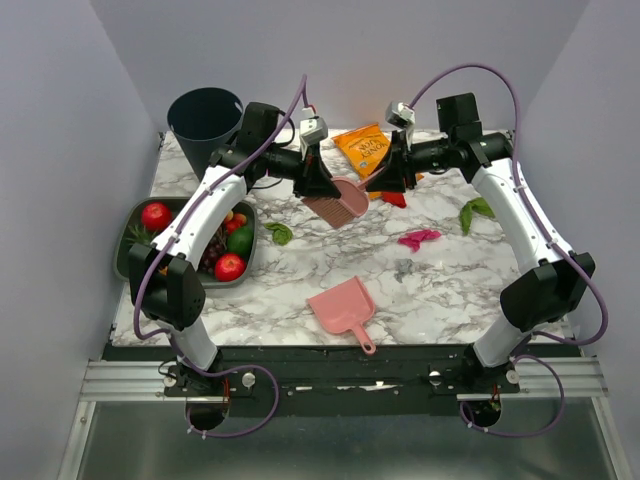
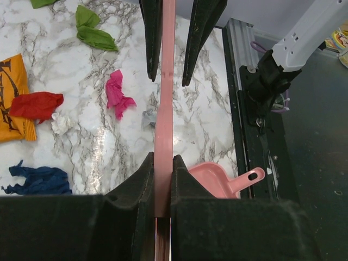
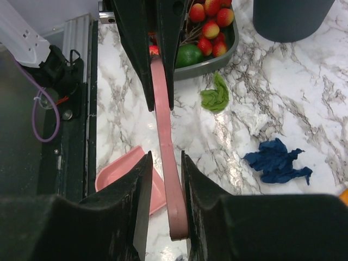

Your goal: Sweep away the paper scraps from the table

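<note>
**Marble worktop: pink brush shared between two arms, scraps lying loose**

White-veined marble worktop (image 1: pixel 450 300) is seen from above, and the paper scraps are scattered over its middle and right side. A magenta scrap (image 1: pixel 418 238) is spotted right of centre, with a grey scrap (image 1: pixel 404 268) just nearer the front. A red scrap (image 1: pixel 393 198) is tucked under the right arm (image 1: pixel 520 210). One green scrap (image 1: pixel 478 210) is found further right, and a second green scrap (image 1: pixel 280 233) beside the fruit tray (image 1: pixel 130 262). A blue scrap (image 3: pixel 277 161) is picked up by the wrist views only.

At the back middle, a pink brush (image 1: pixel 338 205) is carried between both arms. The left jaws are clamped tight on its head. The right jaws are set either side of the handle's end, slightly apart, with a gap seen on one side. The bristles are held clear of the marble.

A pink dustpan (image 1: pixel 340 305) is laid near the front edge, apart from every scrap. An orange snack bag (image 1: pixel 362 148) is seen at the back, and a dark bin (image 1: pixel 205 125) in the back left corner.
</note>
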Action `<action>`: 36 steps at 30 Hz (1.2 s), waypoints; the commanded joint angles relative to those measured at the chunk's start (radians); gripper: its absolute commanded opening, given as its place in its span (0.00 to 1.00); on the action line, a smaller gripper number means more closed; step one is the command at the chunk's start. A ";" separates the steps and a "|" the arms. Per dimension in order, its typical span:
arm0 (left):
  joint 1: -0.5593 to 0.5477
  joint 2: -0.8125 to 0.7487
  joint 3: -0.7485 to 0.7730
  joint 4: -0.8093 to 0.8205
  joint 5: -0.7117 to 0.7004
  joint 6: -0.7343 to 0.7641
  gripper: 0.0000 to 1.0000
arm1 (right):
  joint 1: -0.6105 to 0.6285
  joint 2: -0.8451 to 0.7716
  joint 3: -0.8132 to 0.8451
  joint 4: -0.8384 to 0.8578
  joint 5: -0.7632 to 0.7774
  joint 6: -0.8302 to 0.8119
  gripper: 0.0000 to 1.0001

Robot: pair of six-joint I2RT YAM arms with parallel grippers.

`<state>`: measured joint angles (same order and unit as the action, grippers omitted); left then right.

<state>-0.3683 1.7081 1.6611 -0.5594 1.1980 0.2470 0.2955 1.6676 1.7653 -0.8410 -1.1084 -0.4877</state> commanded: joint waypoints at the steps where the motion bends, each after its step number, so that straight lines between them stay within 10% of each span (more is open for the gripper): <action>1: 0.019 0.021 0.032 -0.007 0.018 0.023 0.00 | 0.008 0.000 0.029 -0.033 -0.050 0.000 0.34; 10: 0.020 0.021 0.022 -0.008 0.005 0.021 0.00 | 0.008 0.006 0.025 -0.030 -0.044 0.009 0.16; 14: 0.022 0.005 0.003 0.019 -0.101 -0.001 0.39 | 0.007 -0.006 0.005 -0.030 0.004 0.008 0.01; 20: 0.039 -0.113 -0.136 0.093 -0.381 -0.028 0.65 | -0.051 -0.133 -0.141 0.034 0.165 0.122 0.01; 28: 0.003 -0.240 -0.390 -0.089 -0.519 0.112 0.66 | -0.070 -0.353 -0.450 0.068 0.504 0.172 0.01; 36: -0.069 -0.306 -0.511 -0.356 -0.385 0.891 0.65 | -0.068 -0.471 -0.589 0.080 0.559 0.236 0.00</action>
<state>-0.4282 1.4006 1.1259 -0.7273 0.7525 0.6327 0.2226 1.2274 1.2121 -0.7883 -0.6273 -0.3008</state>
